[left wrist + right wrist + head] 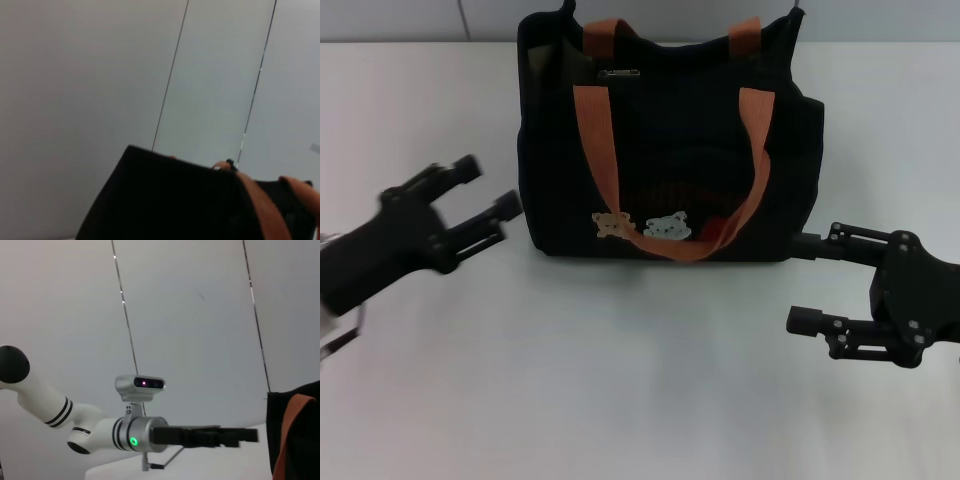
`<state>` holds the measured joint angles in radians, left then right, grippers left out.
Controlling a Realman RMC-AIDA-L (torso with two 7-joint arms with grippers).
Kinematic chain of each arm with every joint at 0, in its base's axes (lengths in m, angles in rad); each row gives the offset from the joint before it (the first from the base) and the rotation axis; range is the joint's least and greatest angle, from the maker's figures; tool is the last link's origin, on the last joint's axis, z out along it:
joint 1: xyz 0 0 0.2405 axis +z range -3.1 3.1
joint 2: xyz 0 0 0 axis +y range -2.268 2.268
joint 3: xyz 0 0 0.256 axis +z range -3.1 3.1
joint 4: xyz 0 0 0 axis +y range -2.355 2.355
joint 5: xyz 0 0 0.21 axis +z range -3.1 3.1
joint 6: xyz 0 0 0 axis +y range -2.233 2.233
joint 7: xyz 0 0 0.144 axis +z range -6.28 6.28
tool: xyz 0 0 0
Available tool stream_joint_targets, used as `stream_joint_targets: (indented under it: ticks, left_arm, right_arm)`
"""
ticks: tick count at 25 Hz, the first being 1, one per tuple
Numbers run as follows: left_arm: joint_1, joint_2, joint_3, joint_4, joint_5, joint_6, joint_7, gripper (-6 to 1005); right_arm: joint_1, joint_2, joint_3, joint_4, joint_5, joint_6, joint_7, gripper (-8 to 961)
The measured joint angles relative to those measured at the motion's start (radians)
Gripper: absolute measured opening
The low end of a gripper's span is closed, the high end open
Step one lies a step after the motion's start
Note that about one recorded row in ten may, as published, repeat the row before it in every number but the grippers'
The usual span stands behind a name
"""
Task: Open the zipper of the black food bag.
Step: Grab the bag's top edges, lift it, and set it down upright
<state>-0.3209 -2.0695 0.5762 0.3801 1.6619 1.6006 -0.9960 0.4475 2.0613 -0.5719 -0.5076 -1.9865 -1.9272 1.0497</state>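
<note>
Top centre of head view: black food bag (670,150) upright on white table (620,380), orange handles (600,150) draped over front. Zipper (619,74) along top edge, pull tab upper left. Left gripper (485,200) mid-left, fingers spread, just beside bag, not touching. Right gripper (805,282) lower right, fingers apart, empty, near bag corner.

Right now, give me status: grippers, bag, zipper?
Left gripper open beside black food bag; right gripper open, opposite side. Zipper pull untouched. Nothing blocking.
</note>
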Motion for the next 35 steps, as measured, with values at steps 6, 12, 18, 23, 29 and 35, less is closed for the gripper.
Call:
stream_joint_targets:
  ticks: [6,12,18,23,29,35]
  left_arm:
    - [-0.090,-0.003,0.001,-0.098,0.001,-0.135,0.081,746]
    - [-0.127,-0.004,0.008,-0.134,0.000,-0.178,0.121,557]
    - [-0.127,-0.005,0.011,-0.135,-0.003,-0.179,0.129,408]
    - [-0.122,-0.004,0.003,-0.154,-0.009,-0.179,0.153,303]
    - [-0.120,-0.004,0.000,-0.159,-0.015,-0.174,0.157,224]
    - [-0.116,-0.004,-0.001,-0.159,-0.022,-0.163,0.157,159]
  right_arm:
    - [0.000,0.003,0.000,0.009,0.000,0.016,0.000,774]
    - [0.000,0.004,0.001,0.020,0.000,0.019,0.000,774]
    - [0.000,0.003,0.024,0.029,0.000,0.021,0.000,774]
    - [0.001,0.003,0.025,0.029,0.000,0.021,0.000,774]
    - [0.004,0.006,0.036,0.029,0.000,0.031,0.001,775]
    - [0.001,0.009,0.041,0.029,0.008,0.033,0.001,775]
